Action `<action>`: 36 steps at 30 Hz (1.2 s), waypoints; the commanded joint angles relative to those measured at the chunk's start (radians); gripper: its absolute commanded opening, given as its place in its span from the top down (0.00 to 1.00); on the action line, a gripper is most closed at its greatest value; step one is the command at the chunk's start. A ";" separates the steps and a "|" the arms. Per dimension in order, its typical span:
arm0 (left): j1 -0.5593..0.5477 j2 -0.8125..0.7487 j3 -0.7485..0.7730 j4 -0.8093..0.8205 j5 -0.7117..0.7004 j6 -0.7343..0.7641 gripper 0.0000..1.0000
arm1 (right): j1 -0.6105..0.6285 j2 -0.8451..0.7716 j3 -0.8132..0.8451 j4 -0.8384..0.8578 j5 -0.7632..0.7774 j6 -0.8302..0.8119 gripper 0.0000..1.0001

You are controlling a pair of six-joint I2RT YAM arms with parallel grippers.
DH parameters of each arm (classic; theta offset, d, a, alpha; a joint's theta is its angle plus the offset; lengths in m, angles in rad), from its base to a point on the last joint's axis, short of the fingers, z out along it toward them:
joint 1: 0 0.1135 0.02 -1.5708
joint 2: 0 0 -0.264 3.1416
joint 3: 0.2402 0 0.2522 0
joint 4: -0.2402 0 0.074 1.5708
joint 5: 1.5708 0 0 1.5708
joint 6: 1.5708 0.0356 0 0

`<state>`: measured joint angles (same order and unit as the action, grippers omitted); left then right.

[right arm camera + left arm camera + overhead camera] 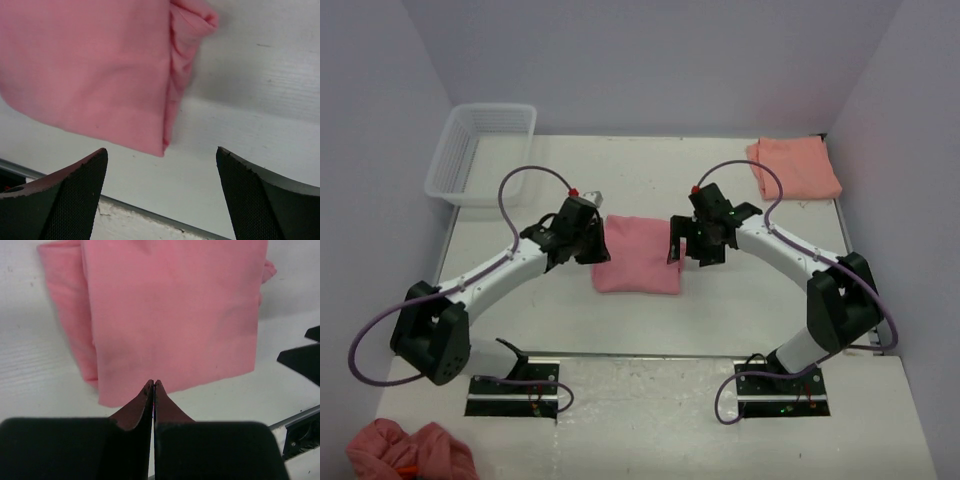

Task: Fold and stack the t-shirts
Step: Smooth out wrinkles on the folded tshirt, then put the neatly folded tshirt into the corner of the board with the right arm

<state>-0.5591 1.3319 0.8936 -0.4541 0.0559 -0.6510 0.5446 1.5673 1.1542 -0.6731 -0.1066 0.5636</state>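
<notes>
A rose-pink t-shirt (638, 255) lies folded into a flat rectangle in the middle of the table, between both arms. In the left wrist view the t-shirt (175, 315) fills the upper half, and my left gripper (153, 383) is shut, its tips at the cloth's near edge with nothing visibly pinched. My left gripper (592, 240) sits at the shirt's left side. My right gripper (688, 250) is at the shirt's right side. It stands open (161, 148) just off a folded corner of the shirt (90, 75), holding nothing. A salmon-orange t-shirt (794, 167) lies folded at the back right.
A clear plastic basket (480, 150) stands at the back left corner. A crumpled pink bundle of cloth (410, 452) lies off the table at the near left. The table's near edge (150, 220) runs well nearer than the right gripper's fingers.
</notes>
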 commanded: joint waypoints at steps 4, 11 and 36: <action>-0.002 0.215 0.171 0.063 0.024 0.056 1.00 | -0.081 -0.030 -0.157 0.225 -0.148 0.025 0.11; -0.001 0.319 0.209 0.100 0.027 0.083 1.00 | -0.121 0.010 -0.205 0.288 -0.185 0.022 0.11; 0.044 0.480 0.197 0.089 -0.036 0.093 1.00 | -0.147 0.166 -0.327 0.513 -0.303 0.162 0.10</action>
<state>-0.5301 1.7954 1.0924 -0.3809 0.0494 -0.5827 0.3916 1.7180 0.8997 -0.1757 -0.4583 0.6983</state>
